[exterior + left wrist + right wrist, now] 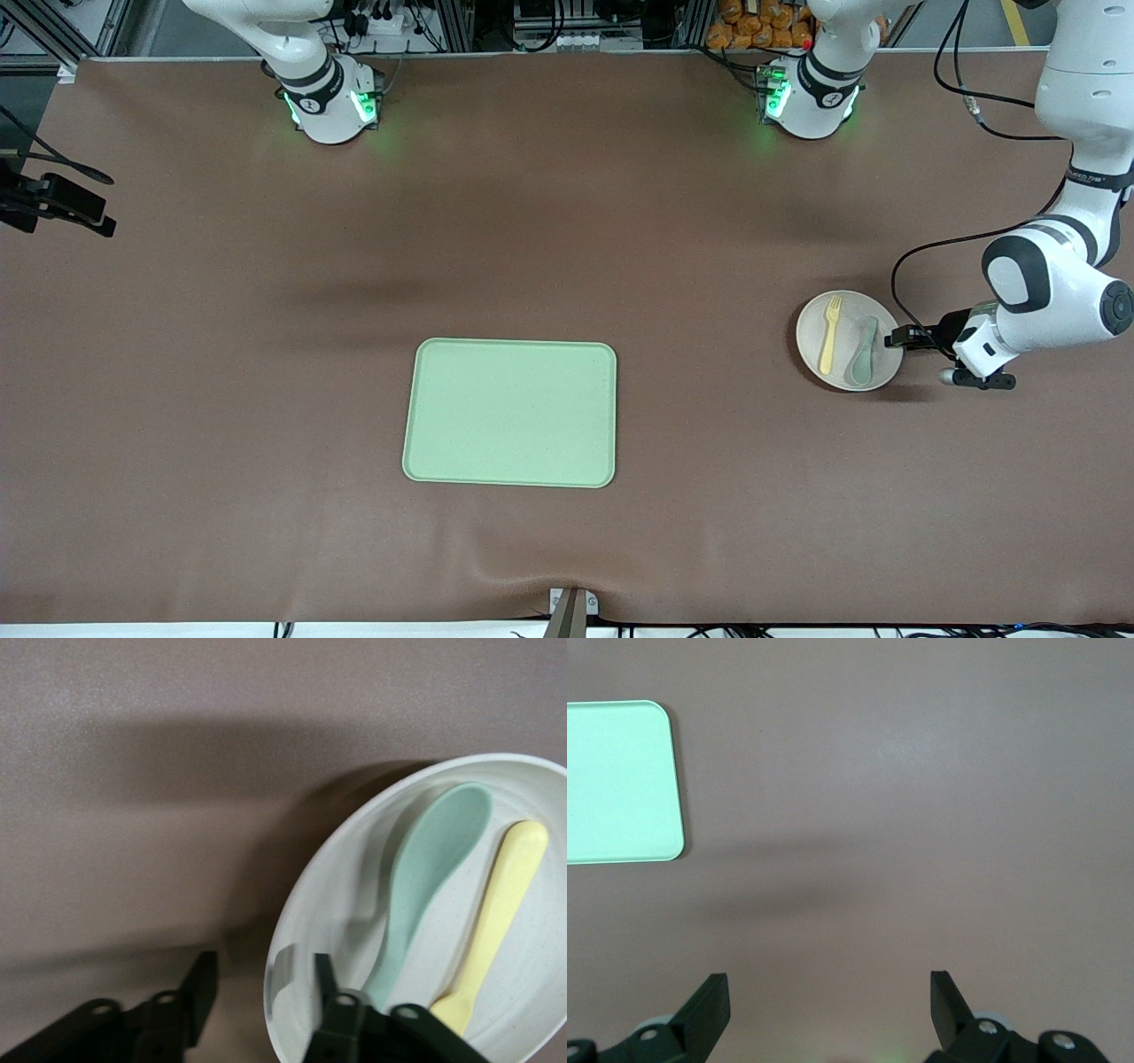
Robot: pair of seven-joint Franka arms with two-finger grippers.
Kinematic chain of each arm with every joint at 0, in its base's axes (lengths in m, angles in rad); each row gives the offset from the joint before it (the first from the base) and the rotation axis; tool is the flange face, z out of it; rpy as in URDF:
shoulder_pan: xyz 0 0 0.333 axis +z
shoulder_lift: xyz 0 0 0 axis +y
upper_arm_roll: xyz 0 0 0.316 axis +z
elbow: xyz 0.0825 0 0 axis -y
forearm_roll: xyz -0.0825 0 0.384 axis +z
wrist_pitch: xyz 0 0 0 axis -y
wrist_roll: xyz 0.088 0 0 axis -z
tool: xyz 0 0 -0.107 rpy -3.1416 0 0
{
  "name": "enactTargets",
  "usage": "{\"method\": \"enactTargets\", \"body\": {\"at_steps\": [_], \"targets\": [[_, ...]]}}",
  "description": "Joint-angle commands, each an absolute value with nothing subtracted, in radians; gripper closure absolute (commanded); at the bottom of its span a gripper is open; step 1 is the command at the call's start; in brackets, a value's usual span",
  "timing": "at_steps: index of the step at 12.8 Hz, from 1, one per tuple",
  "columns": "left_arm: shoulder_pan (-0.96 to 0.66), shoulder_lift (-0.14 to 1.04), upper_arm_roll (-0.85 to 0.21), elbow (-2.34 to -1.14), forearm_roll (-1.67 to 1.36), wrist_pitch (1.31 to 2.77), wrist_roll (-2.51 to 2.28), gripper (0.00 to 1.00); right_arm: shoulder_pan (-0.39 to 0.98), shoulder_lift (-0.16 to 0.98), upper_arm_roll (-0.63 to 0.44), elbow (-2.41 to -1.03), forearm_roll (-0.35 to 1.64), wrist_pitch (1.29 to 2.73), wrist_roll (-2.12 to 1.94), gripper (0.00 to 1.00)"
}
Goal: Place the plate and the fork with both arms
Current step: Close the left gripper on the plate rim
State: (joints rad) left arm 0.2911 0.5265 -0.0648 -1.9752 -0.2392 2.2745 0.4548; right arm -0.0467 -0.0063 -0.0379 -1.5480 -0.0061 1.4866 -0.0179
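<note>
Plate [849, 340]: round, off-white, on the brown table [620, 221] toward the left arm's end, well apart from the tray.
Fork [830, 334]: pale yellow, lying in the plate, tines pointing away from the front camera (its handle shows in the left wrist view [496, 921]).
Spoon [861, 353]: muted teal-green, lying in the plate just beside the fork, on the side toward the left gripper; also seen in the left wrist view [425, 877].
Tray [511, 413]: rectangular, light green, nearer to the front camera than the plate and about midway along the table; two corners show in the right wrist view [620, 780].
Left gripper [905, 337]: low at the plate's edge, fingers spread, one finger [326, 979] over the inside of the rim and the other outside it, so the rim [276, 979] sits between them; not closed on it.
Right gripper [828, 1005]: fingers wide apart, holding nothing, over bare table beside the tray (seen at the far left edge of the front view; this arm waits).
</note>
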Motion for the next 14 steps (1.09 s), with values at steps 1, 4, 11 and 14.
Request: {"method": "enactTargets", "body": {"at_steps": [1,4,11,14], "targets": [[0.301,0.541,-0.071,-1.965,-0.261,2.281,0.479,0.55,-0.074,0.003,-0.025,-1.529,0.014,1.473,-0.037,0.0],[0.295,0.541,-0.071,-1.965,-0.261,2.281,0.482,0.84,-0.074,0.002,-0.025,-1.529,0.014,1.473,-0.037,0.0],[0.288,0.548,-0.071,-1.963,-0.261,2.279,0.486,1.0,-0.074,0.003,-0.025,-1.529,0.014,1.471,-0.038,0.0],[0.304,0.535,-0.142,-1.96,-0.262,2.229,0.492,1.0,-0.075,0.003,-0.025,-1.531,0.014,1.471,-0.038,0.0]]}}
